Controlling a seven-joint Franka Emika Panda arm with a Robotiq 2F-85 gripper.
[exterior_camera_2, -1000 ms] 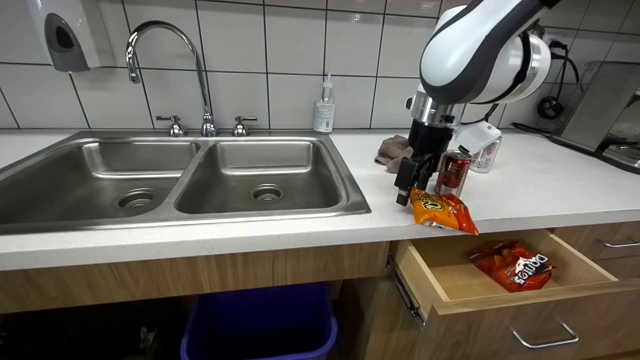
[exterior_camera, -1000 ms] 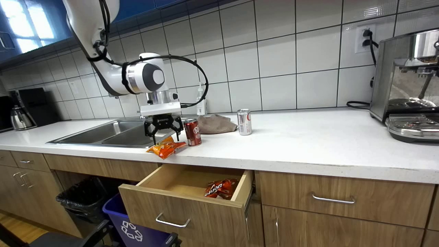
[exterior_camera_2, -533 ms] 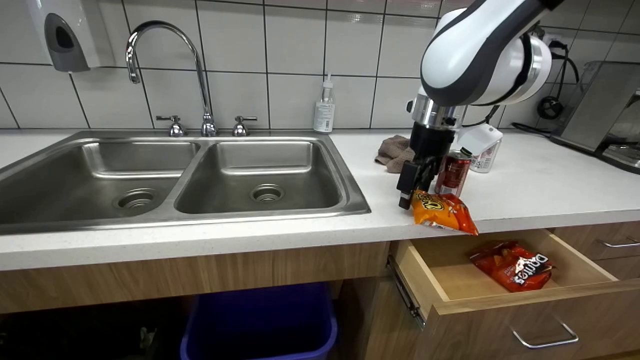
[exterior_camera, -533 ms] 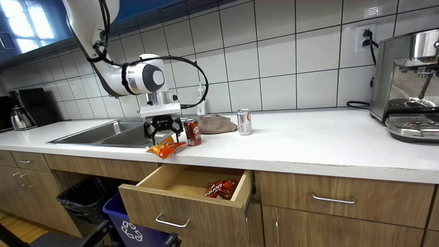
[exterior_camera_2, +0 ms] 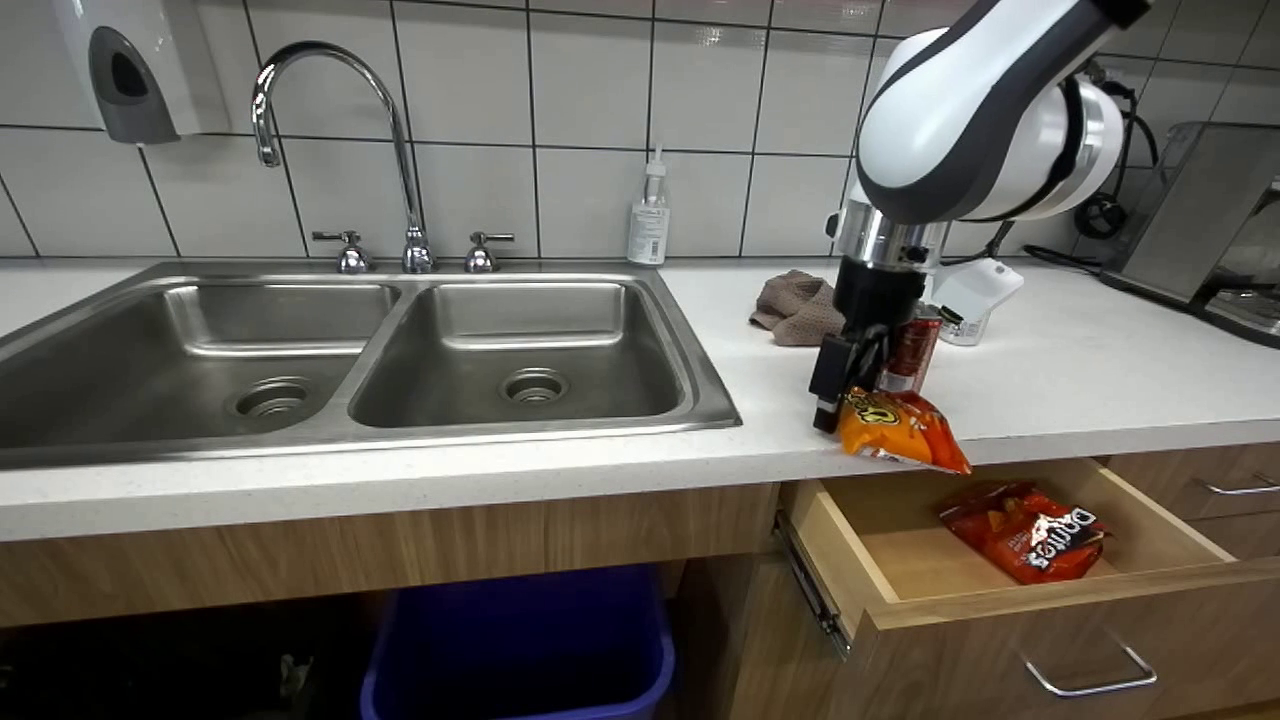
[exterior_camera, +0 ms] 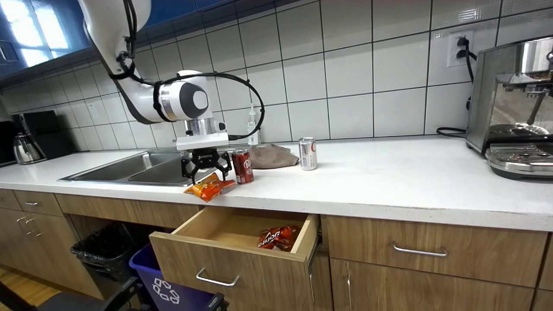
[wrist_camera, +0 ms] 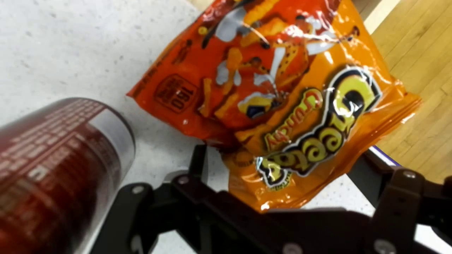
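Straddling the Cheetos Crunchy bag (wrist_camera: 279, 106), your claw (exterior_camera: 209, 179) hangs with its fingers well apart, one on each side, and has hold of nothing. The bag lies at the front edge of the white surface (exterior_camera: 389, 172), with one corner poking past that edge above the pulled-out drawer (exterior_camera: 250, 263), where a Doritos bag (exterior_camera_2: 1030, 540) rests. A dark red soda can (exterior_camera: 243, 166) stands upright just beside the claw. In the wrist view you see a strip of surface between the bag and the finger nearer the can; whether the other finger touches the bag is hard to tell. You seem to be pushing the bag toward the counter edge and the open drawer, with the fingers open. The next move probably calls for you to keep the fingers open and push the bag on over the edge into the drawer; how near the fingertips come to the surface is unclear. Watch the can as you adjust, and avoid pushing toward the edge, since the overhanging bag could slip off.
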